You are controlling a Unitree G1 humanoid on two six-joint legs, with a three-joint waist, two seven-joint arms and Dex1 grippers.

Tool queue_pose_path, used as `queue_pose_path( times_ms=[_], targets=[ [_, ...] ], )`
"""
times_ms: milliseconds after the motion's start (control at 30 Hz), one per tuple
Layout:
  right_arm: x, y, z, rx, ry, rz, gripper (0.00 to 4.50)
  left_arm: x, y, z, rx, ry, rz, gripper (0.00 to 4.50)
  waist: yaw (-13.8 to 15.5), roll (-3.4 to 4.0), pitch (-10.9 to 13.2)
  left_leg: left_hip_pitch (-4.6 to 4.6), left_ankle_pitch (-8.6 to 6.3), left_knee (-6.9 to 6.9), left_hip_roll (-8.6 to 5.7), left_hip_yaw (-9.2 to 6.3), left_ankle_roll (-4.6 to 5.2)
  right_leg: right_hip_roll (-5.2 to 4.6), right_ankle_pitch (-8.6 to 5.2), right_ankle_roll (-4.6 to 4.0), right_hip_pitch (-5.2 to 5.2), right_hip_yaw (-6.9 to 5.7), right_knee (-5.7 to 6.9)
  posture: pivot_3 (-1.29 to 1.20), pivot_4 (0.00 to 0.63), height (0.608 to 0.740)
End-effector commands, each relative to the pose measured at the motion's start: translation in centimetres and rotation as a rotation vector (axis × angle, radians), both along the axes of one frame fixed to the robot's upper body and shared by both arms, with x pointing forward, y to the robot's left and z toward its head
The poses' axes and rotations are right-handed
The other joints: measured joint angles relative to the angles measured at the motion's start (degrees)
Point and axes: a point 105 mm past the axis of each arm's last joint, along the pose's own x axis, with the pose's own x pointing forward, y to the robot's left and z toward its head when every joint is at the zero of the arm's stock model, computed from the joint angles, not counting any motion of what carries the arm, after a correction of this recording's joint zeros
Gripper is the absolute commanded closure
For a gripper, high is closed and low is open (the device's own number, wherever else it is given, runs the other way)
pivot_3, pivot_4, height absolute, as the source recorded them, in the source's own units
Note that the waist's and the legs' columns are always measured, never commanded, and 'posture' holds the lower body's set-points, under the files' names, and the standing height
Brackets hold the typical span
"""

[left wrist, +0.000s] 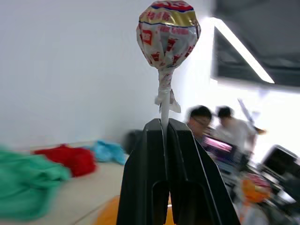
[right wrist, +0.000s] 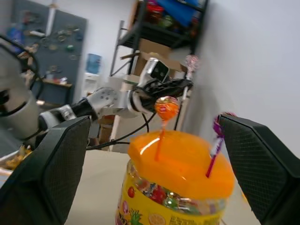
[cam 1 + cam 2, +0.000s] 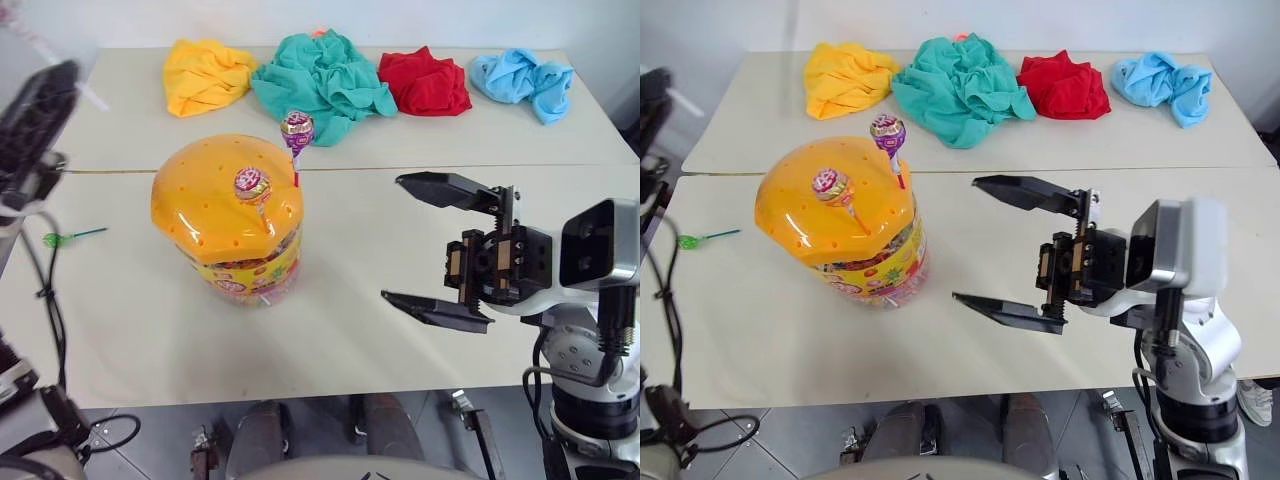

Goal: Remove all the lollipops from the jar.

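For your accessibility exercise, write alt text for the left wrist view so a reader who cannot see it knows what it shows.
The left end effector is shut on the white stick of a lollipop, holding its shiny red-and-gold wrapped head upright. Behind it, blurred, lie a teal cloth, a red cloth and a blue cloth on a pale table.

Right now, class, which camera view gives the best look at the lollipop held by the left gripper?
The left wrist view: the held lollipop stands close up, its white stick pinched in the shut left gripper. The right wrist view shows that gripper far off with a small, blurred lollipop. The eye views show other lollipops in the jar.
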Motion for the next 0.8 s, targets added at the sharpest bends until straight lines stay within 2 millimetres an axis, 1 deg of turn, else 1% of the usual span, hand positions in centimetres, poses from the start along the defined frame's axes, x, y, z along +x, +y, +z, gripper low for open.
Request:
queue_pose_path(
  times_ms=[33, 67, 133, 200, 267, 367, 433, 467, 533, 567, 633, 700, 733, 800],
  targets=[
    [-0.1, 0.2, -1.2, -0.094, -0.011, 0.074, 0.00, -1.3, 3.5, -3.0, 0.065, 0.146, 0.200, 4.47, -0.3, -0.01, 0.0, 0.00, -0.03, 0.00, 0.00, -0.02, 0.00, 0.00, 0.00, 0.00, 0.00, -0.02, -0.01, 0.00, 0.150, 0.740],
    [0.1, 0.1, -1.9, -0.146, 0.001, 0.087, 0.00, -1.5, 4.5, -4.8, 0.114, 0.225, 0.266, 4.47, -0.2, -0.01, 0.0, 0.00, -0.08, -0.01, -0.01, 0.00, 0.01, 0.00, 0.00, 0.00, -0.01, -0.01, -0.02, 0.00, 0.150, 0.740],
    [1.1, -0.2, -3.1, -0.229, 0.046, 0.065, 0.00, -2.7, 6.6, -9.4, 0.243, 0.411, 0.412, 4.47, -0.3, -0.01, 0.0, -0.02, -0.13, -0.01, -0.01, 0.04, 0.03, 0.00, 0.00, 0.00, -0.02, -0.01, -0.08, 0.00, 0.150, 0.740],
    [1.8, -0.6, -3.7, -0.273, 0.041, 0.040, 0.00, -4.0, 8.8, -12.4, 0.295, 0.551, 0.550, 4.47, -0.2, -0.07, 0.0, 0.00, -0.18, -0.03, -0.01, 0.17, 0.06, 0.00, 0.00, 0.00, -0.02, -0.01, -0.16, 0.00, 0.150, 0.740],
    [2.4, -0.9, -4.3, -0.332, 0.025, 0.008, 0.00, -5.4, 10.1, -14.7, 0.333, 0.672, 0.640, 4.47, 0.2, -0.11, 0.0, -0.04, -0.18, 0.00, 0.03, 0.39, 0.04, 0.02, -0.01, -0.01, -0.01, -0.03, -0.21, 0.00, 0.150, 0.740],
    [3.0, -1.2, -5.3, -0.396, 0.037, -0.046, 0.00, -7.3, 10.2, -18.4, 0.451, 0.844, 0.674, 4.47, 0.7, -0.14, 0.0, -0.05, -0.19, 0.06, 0.04, 0.42, 0.01, -0.05, -0.02, -0.03, 0.01, -0.04, -0.21, 0.00, 0.150, 0.740],
    [3.1, -1.4, -5.7, -0.423, 0.049, -0.061, 0.00, -8.0, 9.6, -20.1, 0.522, 0.910, 0.649, 4.47, 1.3, -0.14, 0.0, -0.02, -0.20, 0.06, 0.02, 0.37, 0.02, -0.13, -0.02, -0.04, -0.02, -0.03, -0.23, 0.00, 0.150, 0.740],
    [3.1, -1.4, -5.8, -0.428, 0.051, -0.061, 0.00, -8.2, 9.3, -20.6, 0.544, 0.921, 0.641, 4.47, 1.4, -0.14, 0.0, -0.02, -0.21, 0.06, 0.00, 0.35, 0.01, -0.16, -0.03, -0.05, -0.02, -0.03, -0.26, 0.00, 0.150, 0.740],
    [3.1, -1.6, -5.8, -0.430, 0.055, -0.078, 0.00, -8.3, 8.9, -21.3, 0.520, 0.932, 0.631, 4.47, 1.5, -0.14, 0.0, -0.01, -0.22, 0.06, -0.02, 0.33, 0.01, -0.22, -0.03, -0.05, -0.04, -0.04, -0.28, 0.00, 0.150, 0.740],
    [3.2, -1.7, -5.7, -0.429, 0.052, -0.086, 0.00, -8.3, 8.8, -21.4, 0.513, 0.935, 0.630, 4.12, 1.4, -0.12, 0.0, 0.02, -0.24, 0.05, -0.02, 0.27, 0.03, -0.28, -0.03, -0.05, -0.05, -0.04, -0.28, 0.00, 0.150, 0.740],
    [3.4, -1.9, -5.4, -0.410, 0.057, -0.103, 0.00, -8.3, 9.1, -21.7, 0.516, 0.949, 0.638, 3.83, 1.3, -0.12, 0.0, 0.03, -0.24, 0.05, -0.02, 0.29, 0.04, -0.30, -0.03, -0.06, -0.06, -0.04, -0.25, 0.00, 0.150, 0.740],
    [3.6, -2.1, -4.7, -0.360, 0.058, -0.118, 0.00, -8.5, 9.9, -22.1, 0.550, 0.977, 0.662, 3.24, 1.3, -0.07, 0.0, 0.06, -0.24, 0.05, -0.02, 0.30, 0.04, -0.29, -0.03, -0.06, -0.07, -0.07, -0.21, 0.00, 0.150, 0.740],
    [3.6, -2.2, -4.3, -0.336, 0.056, -0.122, 0.00, -8.7, 10.2, -22.2, 0.561, 0.995, 0.668, 3.01, 1.3, -0.05, 0.0, 0.08, -0.24, 0.05, -0.02, 0.31, 0.04, -0.30, -0.03, -0.06, -0.07, -0.06, -0.22, 0.00, 0.150, 0.740],
    [3.9, -2.3, -2.9, -0.250, 0.062, -0.141, 0.00, -8.5, 11.0, -20.5, 0.533, 0.934, 0.694, 2.39, 1.3, -0.03, 0.0, 0.14, -0.24, 0.04, -0.01, 0.32, 0.03, -0.30, -0.06, -0.12, -0.07, -0.07, -0.17, 0.00, 0.150, 0.740]
  ],
)
